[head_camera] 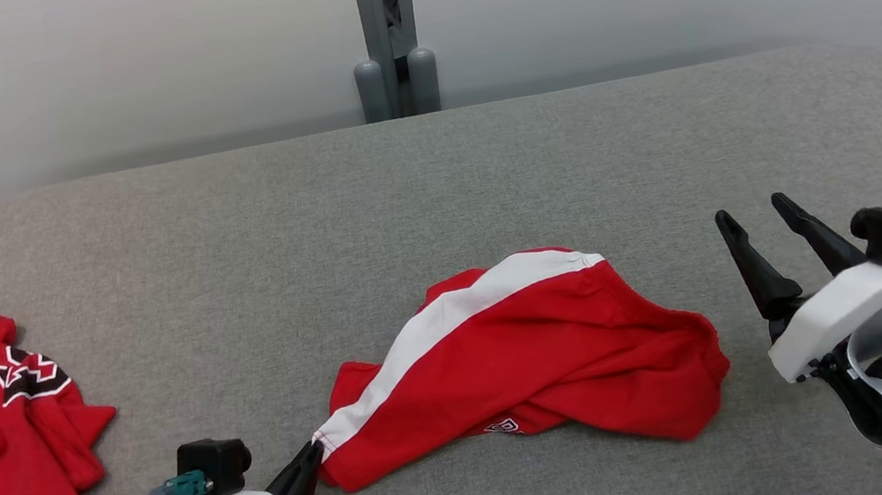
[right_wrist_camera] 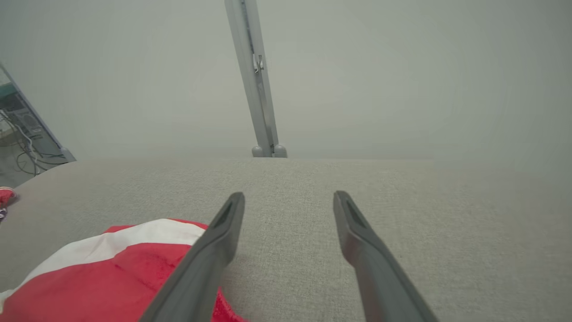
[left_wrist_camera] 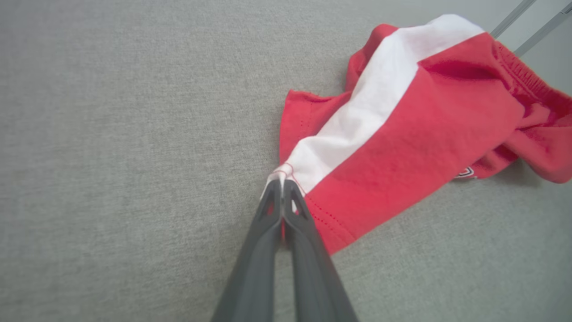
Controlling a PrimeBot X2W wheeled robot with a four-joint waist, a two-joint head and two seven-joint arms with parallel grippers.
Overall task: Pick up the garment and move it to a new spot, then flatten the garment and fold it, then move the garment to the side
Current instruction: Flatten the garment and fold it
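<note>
Red shorts (head_camera: 528, 354) crumpled on bench (head_camera: 432, 165), left jaws clamped on their white-striped corner. Wide right jaws hover empty to their right. Red jersey (head_camera: 5, 430) heaped far left.

Pinches the left gripper (head_camera: 315, 451) shut on a corner of the garment (head_camera: 534, 336), low and forward; holds the right gripper (head_camera: 748, 211) off to the right, fingers spread wide.
</note>
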